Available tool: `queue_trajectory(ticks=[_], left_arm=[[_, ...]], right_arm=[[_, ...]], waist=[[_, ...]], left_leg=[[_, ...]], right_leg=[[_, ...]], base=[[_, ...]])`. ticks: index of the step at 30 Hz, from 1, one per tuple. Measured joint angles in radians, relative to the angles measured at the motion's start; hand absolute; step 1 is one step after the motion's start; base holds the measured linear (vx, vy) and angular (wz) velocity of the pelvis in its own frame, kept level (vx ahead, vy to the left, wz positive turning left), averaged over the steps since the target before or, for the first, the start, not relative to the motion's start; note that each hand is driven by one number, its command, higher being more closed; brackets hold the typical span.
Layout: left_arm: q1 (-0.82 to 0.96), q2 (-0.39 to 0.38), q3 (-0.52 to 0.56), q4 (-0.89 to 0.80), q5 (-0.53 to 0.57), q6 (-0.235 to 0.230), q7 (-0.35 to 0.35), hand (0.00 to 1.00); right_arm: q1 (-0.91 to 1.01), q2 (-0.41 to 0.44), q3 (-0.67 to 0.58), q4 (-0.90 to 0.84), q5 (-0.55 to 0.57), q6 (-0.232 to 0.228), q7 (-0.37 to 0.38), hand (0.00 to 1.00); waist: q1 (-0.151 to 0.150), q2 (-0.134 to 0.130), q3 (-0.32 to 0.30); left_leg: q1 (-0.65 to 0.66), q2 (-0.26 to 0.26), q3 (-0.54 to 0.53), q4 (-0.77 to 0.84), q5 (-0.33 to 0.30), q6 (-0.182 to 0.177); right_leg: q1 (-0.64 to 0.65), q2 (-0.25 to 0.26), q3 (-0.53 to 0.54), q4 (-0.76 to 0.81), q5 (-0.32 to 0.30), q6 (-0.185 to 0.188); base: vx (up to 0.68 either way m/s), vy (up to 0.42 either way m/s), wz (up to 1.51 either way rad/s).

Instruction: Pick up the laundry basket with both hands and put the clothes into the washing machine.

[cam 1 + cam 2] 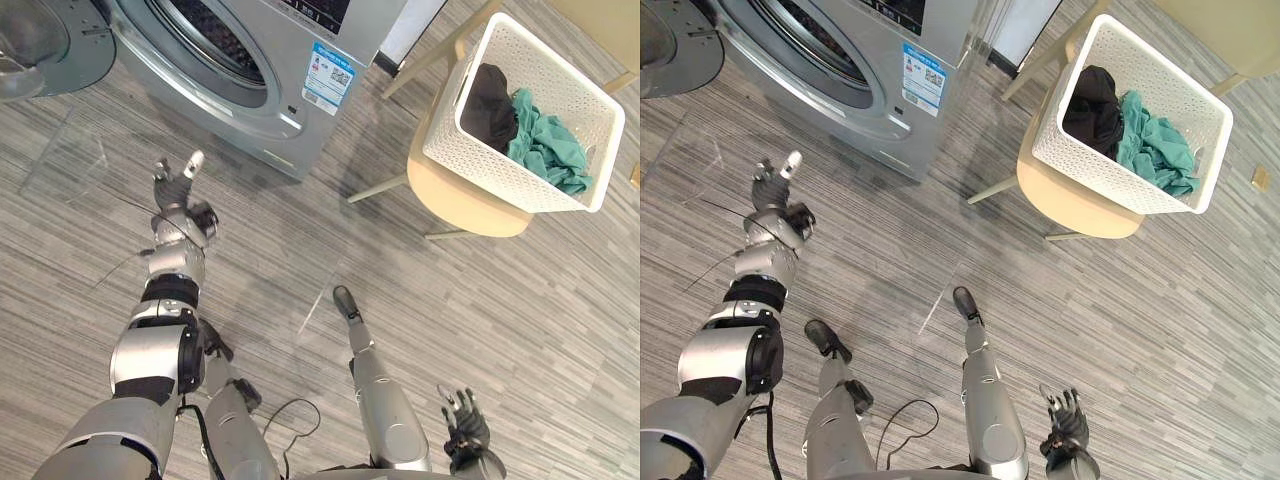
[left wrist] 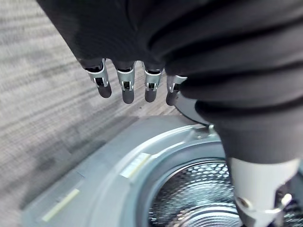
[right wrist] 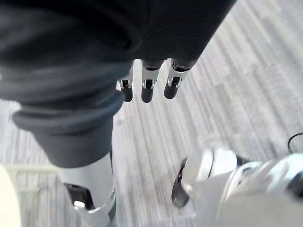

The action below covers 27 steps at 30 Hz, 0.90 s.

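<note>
A white perforated laundry basket [image 1: 500,180] rests tilted on a beige chair at the upper right. Inside it lie a black garment [image 1: 490,100] and a teal one [image 1: 545,145]. The silver washing machine [image 1: 270,90] stands at the upper left with its round door [image 1: 50,45] swung open. My left hand [image 1: 178,190] is held out over the floor in front of the machine, its fingers [image 2: 128,87] straight and empty, and the steel drum [image 2: 199,189] shows past them. My right hand [image 1: 465,425] hangs low at the bottom right, far from the basket, with its fingers [image 3: 147,87] relaxed and holding nothing.
The beige chair [image 1: 460,205] under the basket has slim wooden legs reaching towards the machine. Grey plank floor [image 1: 300,260] stretches between the machine and the chair.
</note>
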Motion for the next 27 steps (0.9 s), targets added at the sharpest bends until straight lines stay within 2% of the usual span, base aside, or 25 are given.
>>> queue_trajectory(ticks=[3, 7, 9, 12, 14, 16, 22, 27], left_arm=[[-0.040, -0.016, 0.080, -0.036, -0.150, -0.039, 0.017, 0.00], [-0.065, -0.018, 0.147, -0.057, -0.253, -0.055, 0.017, 0.00], [-0.066, -0.018, 0.176, -0.074, -0.286, -0.064, 0.017, 0.00], [-0.067, -0.016, 0.180, -0.075, -0.351, -0.076, 0.023, 0.00], [-0.067, -0.009, 0.193, -0.075, -0.418, -0.080, 0.033, 0.00], [-0.067, -0.005, 0.204, -0.076, -0.450, -0.091, 0.034, 0.00], [-0.087, 0.032, 0.253, -0.093, -0.542, -0.119, 0.037, 0.00], [-0.087, 0.042, 0.289, -0.095, -0.578, -0.139, 0.059, 0.00]], right_arm=[[0.001, 0.005, -0.049, 0.038, 0.038, 0.030, -0.021, 0.00], [0.000, 0.007, -0.071, 0.034, 0.068, 0.037, -0.017, 0.00], [-0.005, 0.007, -0.071, 0.031, 0.069, 0.038, -0.015, 0.00], [-0.009, 0.007, -0.071, 0.022, 0.087, 0.039, -0.015, 0.00], [-0.009, 0.004, -0.071, -0.007, 0.088, 0.038, -0.015, 0.00], [-0.010, 0.002, -0.071, -0.017, 0.089, 0.038, -0.014, 0.00], [-0.009, 0.001, -0.073, -0.028, 0.088, 0.039, -0.015, 0.00], [-0.009, -0.003, -0.085, -0.025, 0.089, 0.043, -0.015, 0.00]], waist=[[0.005, 0.000, 0.000], [0.032, 0.001, 0.000], [0.047, 0.001, 0.000], [0.059, 0.001, 0.000], [0.077, 0.001, 0.000], [0.087, 0.001, 0.000], [0.090, 0.001, 0.000], [0.112, 0.001, 0.000]], left_leg=[[-0.002, 0.010, 0.019, 0.000, 0.010, -0.009], [-0.006, 0.008, 0.022, 0.001, 0.025, 0.001], [-0.015, 0.008, 0.021, 0.001, 0.040, -0.006], [-0.029, 0.005, 0.018, 0.007, 0.062, -0.001], [-0.036, 0.006, 0.018, 0.007, 0.062, 0.000], [-0.038, 0.006, 0.016, 0.007, 0.062, 0.000], [-0.078, 0.008, 0.008, 0.007, 0.056, -0.002], [-0.080, 0.008, 0.009, 0.007, 0.061, 0.004]], right_leg=[[-0.001, 0.004, -0.002, 0.001, 0.001, -0.001], [-0.001, 0.000, -0.007, 0.002, 0.001, -0.001], [-0.001, -0.002, -0.020, 0.002, 0.001, -0.001], [-0.001, -0.006, -0.031, 0.003, 0.001, -0.001], [-0.001, -0.006, -0.035, 0.002, 0.001, -0.001], [-0.001, -0.005, -0.040, 0.002, 0.000, -0.001], [-0.011, -0.005, -0.083, 0.001, 0.000, -0.001], [-0.009, -0.006, -0.086, 0.001, 0.000, -0.001]], base=[[0.00, -0.012, -0.01], [0.01, -0.011, 0.05], [0.02, -0.014, 0.14], [0.01, -0.006, 0.18], [-0.01, 0.000, 0.08], [-0.02, -0.007, 0.06], [-0.05, -0.005, 0.16], [-0.04, -0.003, 0.04]])
